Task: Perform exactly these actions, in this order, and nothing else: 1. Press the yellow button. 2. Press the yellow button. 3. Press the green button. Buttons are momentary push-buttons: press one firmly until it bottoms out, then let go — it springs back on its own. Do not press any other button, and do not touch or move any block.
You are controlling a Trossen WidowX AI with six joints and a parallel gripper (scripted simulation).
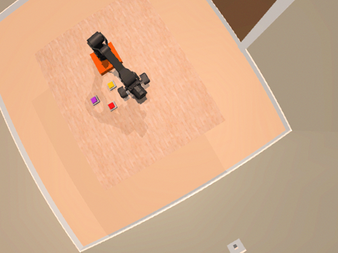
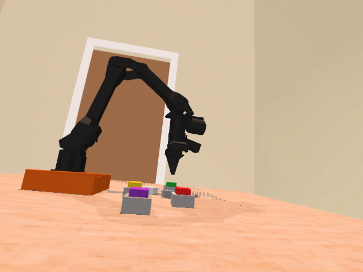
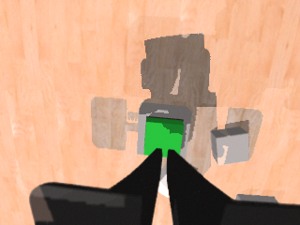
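The green button (image 2: 171,184) (image 3: 164,131) stands on its grey base with its cap raised; the arm hides it in the top view. My gripper (image 2: 173,173) (image 3: 164,155) is shut and empty, pointing down. Its fingertips are a little above the green button, over the cap's near edge in the wrist view. The yellow button (image 1: 111,85) (image 2: 134,183) stands nearer the arm's base, its cap raised, with nothing on it.
A red button (image 1: 111,106) (image 2: 182,191) and a purple button (image 1: 93,100) (image 2: 138,192) stand farther off. A grey block (image 2: 167,194) (image 3: 231,147) lies right of the green button in the wrist view. A white block (image 2: 152,190) (image 3: 163,188) is partly behind the fingers there.
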